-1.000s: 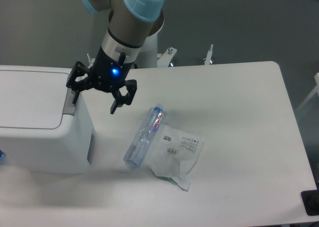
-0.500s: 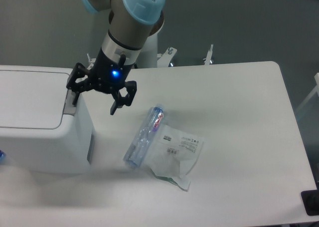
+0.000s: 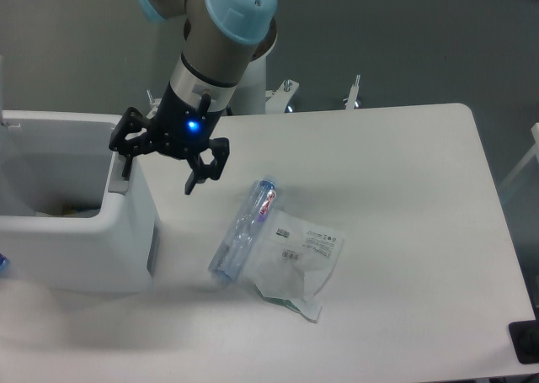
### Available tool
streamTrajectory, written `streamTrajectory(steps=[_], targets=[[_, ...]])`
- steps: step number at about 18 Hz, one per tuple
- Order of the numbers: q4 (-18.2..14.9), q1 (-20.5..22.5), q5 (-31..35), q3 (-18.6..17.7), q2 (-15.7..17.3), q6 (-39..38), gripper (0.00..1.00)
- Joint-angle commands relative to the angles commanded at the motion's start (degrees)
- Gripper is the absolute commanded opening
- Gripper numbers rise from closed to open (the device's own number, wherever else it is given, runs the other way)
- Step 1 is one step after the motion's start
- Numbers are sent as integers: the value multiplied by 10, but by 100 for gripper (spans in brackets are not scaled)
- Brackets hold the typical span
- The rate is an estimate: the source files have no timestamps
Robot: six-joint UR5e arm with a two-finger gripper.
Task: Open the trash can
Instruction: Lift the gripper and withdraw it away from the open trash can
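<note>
White bin, black gripper, pale table.
The trash can (image 3: 76,240) is white with a grey tab; the gripper (image 3: 160,160) is black with a blue light; the bottle (image 3: 244,229) is clear bluish with red marking.

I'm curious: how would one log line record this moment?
pincer: open, finger over grey push tab | trash can: open | bottle, plastic bag: on table

Trash can open at the table's left edge

The gripper (image 3: 160,160) hung spread over the trash can (image 3: 84,231) tab; a bottle (image 3: 244,230) and plastic bag (image 3: 299,261) lay mid-table.
</note>
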Motion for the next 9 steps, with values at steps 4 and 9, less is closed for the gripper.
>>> streamTrajectory(steps=[4, 9], targets=[[2, 2, 0, 33, -4, 4, 100], [50, 40, 0, 34, -4, 9, 100]])
